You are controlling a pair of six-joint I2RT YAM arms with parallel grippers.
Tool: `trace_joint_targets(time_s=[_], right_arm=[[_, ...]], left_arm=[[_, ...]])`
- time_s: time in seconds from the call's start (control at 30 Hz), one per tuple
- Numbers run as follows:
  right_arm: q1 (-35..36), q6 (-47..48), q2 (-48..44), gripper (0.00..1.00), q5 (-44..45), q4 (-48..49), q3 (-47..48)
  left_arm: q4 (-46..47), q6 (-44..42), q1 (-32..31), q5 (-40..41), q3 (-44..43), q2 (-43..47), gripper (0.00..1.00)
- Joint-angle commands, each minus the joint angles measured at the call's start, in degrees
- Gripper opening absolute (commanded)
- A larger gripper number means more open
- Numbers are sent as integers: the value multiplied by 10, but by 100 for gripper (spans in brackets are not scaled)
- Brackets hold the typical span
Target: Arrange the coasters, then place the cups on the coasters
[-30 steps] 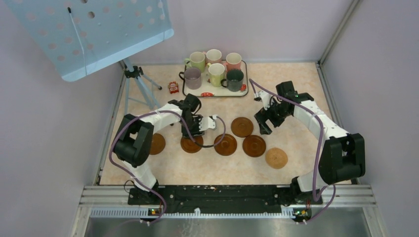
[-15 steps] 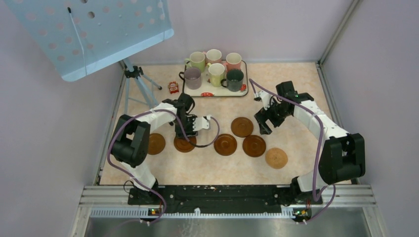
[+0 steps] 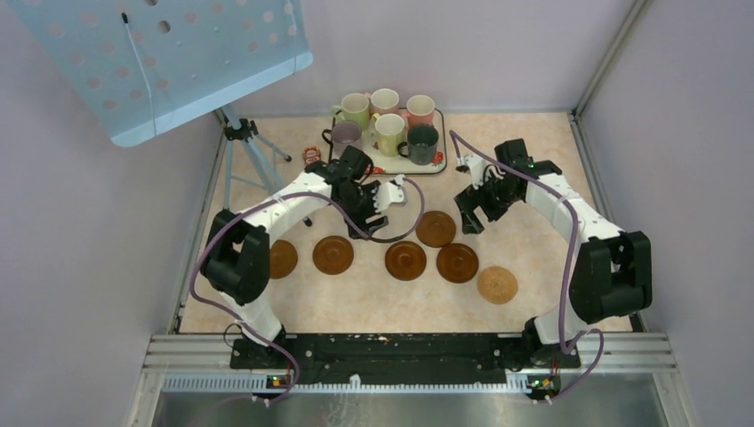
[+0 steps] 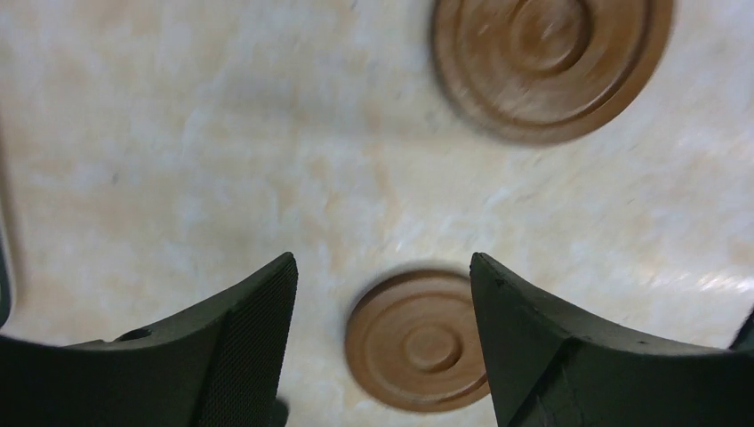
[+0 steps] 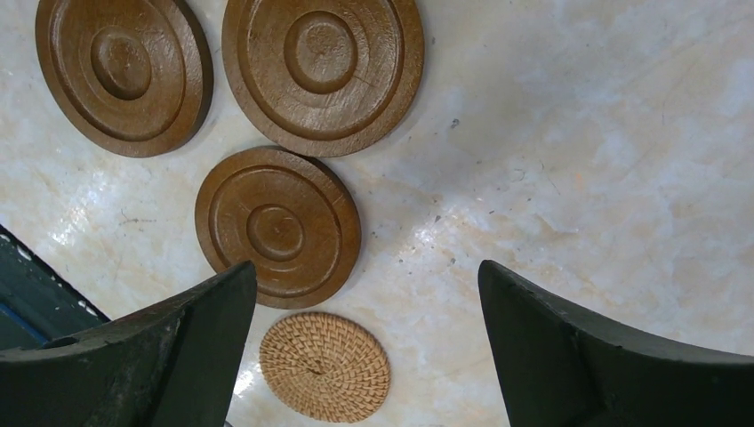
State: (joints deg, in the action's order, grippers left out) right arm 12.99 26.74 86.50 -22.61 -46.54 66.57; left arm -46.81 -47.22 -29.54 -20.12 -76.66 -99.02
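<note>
Near-left of the right end effector (image 5: 366, 267), spread and empty, lies the out-of-row coaster (image 3: 436, 229); the left end effector (image 4: 382, 267), also spread, is farther from it.

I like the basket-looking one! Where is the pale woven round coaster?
In the top view, the pale woven round coaster lies at the row's right end, beside a brown ringed wooden coaster.

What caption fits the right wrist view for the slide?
Right wrist view: open fingers above three brown ringed coasters and one woven tan coaster on the marbled table.
</note>
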Motion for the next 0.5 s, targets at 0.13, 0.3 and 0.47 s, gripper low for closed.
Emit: trace_joint_targets(time_s=[0.13,0.3,0.47], right_arm=[[-39,-52,15,93,-40,12,33],[-66,-57,18,93,-46,5,34],[-72,-56,13,93,-45,6,29]], left_arm=[[123,180,-109,-33,-21,-49,79],[151,202,-145,5,-32,-90,79],[161,201,-156,26,-35,-121,78]])
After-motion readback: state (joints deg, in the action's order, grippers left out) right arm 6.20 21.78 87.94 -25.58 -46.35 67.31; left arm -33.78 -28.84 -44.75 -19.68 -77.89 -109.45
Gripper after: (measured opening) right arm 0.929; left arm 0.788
